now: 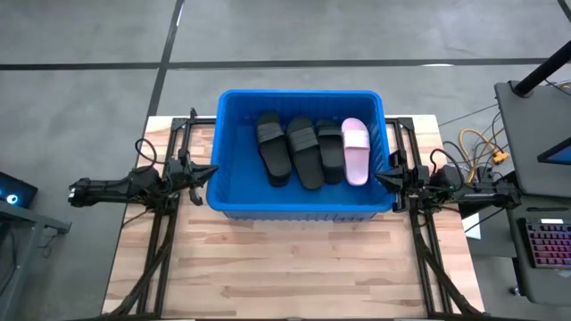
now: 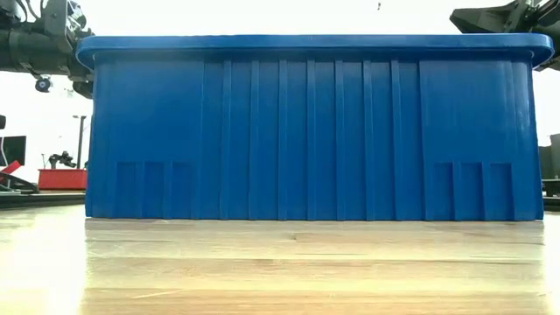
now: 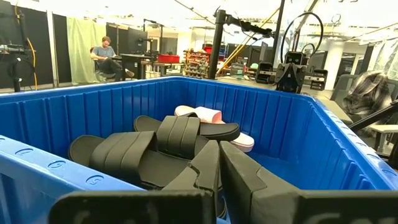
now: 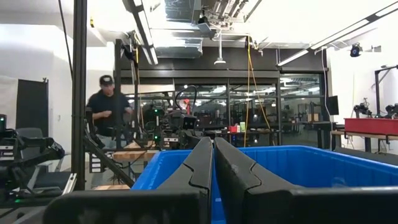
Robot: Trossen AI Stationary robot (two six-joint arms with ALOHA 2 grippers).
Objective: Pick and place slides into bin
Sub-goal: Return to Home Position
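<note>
Reading this as the wrap-up step: every one of the slides I'm seeing is lying inside the bin (image 1: 299, 203), and none is showing on the table (image 1: 294, 267) outside it. Three black slides (image 1: 303, 152) and one pink slide (image 1: 356, 152) are lying side by side on the bin floor, with the pink one nearest the right wall. The bin is sitting by the table's far edge, roughly midway between the left and right edges. The left claw (image 1: 205, 174) is hanging just beside the bin's left wall at about rim height, fingers pressed together, gripping nothing. The right claw (image 1: 382, 176) is mirroring it just beside the right wall, also closed and empty. Both arms are lying low and level, pointing inward at each other across the bin and reaching in over the table's left and right edges. My judgement: placing is done and only parking the arms is pending. The next move is calling for a clean pull-back from the bin walls, with the tips clear of the rolled rim. Risk is looking small, maybe a tip catching the rim and nudging the bin.
</note>
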